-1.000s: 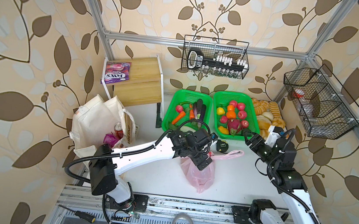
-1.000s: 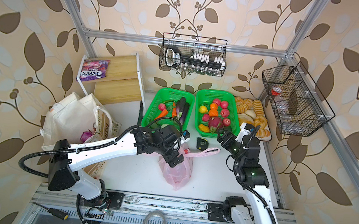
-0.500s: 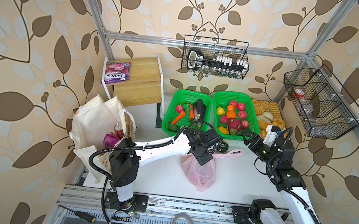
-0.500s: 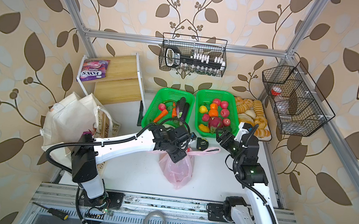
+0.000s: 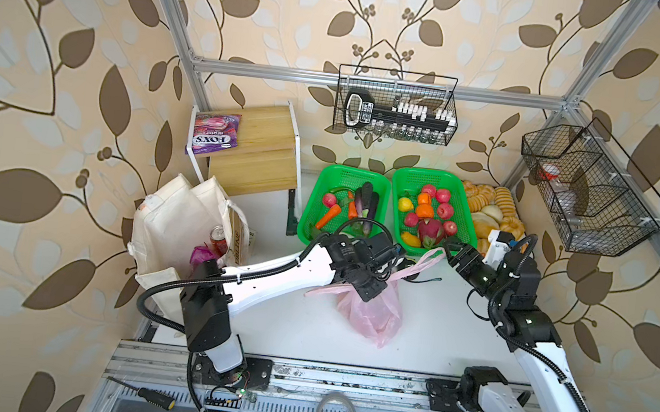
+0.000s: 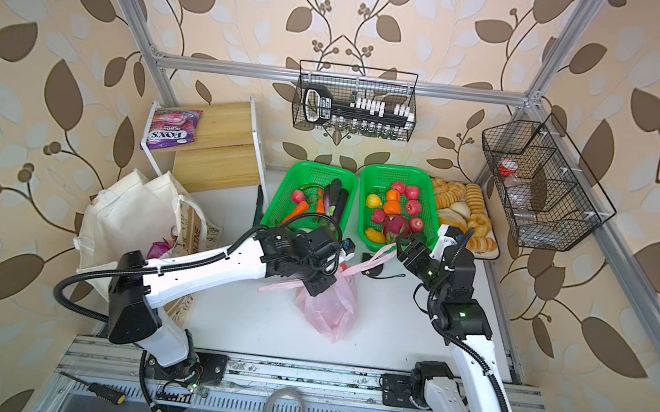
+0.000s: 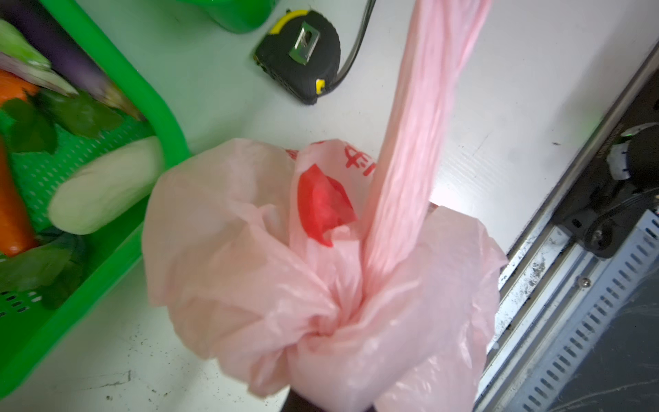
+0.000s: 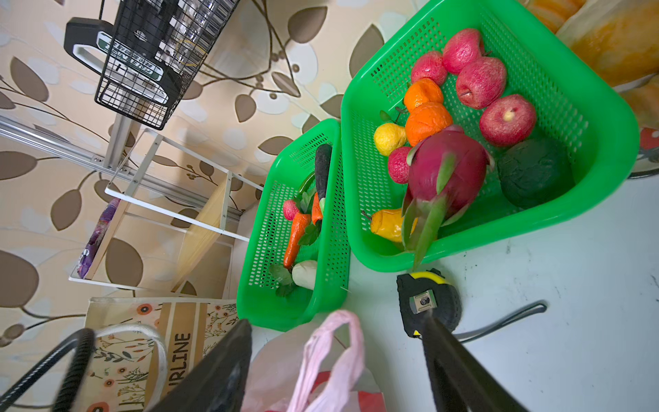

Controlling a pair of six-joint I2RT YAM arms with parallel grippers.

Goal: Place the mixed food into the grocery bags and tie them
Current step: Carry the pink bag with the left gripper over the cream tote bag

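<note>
The pink plastic bag [image 5: 371,318] stands on the white table in both top views, with something red showing through it [image 7: 322,205]. My left gripper [image 5: 369,291] is shut on its bunched neck [image 7: 331,330]; the plastic hides the fingertips in the left wrist view. One handle [image 5: 425,261] stretches up towards my right gripper [image 5: 446,253]. That gripper [image 8: 335,321] is open, with the handle loop [image 8: 338,342] between its fingers [image 8: 228,356] and not pinched. The cream canvas tote [image 5: 174,224] stands at the left and holds a red soda can [image 5: 219,239] and a purple packet [image 5: 200,254].
Two green baskets [image 5: 313,213] [image 5: 465,217] of produce stand behind the bag. A black tape measure [image 7: 299,53] lies between them and the bag. A bread tray [image 5: 494,216] is at back right. A wooden shelf [image 5: 258,153] carries a purple FOX'S packet [image 5: 214,134].
My left gripper has stayed over the pink bag and is shut on its neck. The right gripper has stayed open near the handle, barely moving.
</note>
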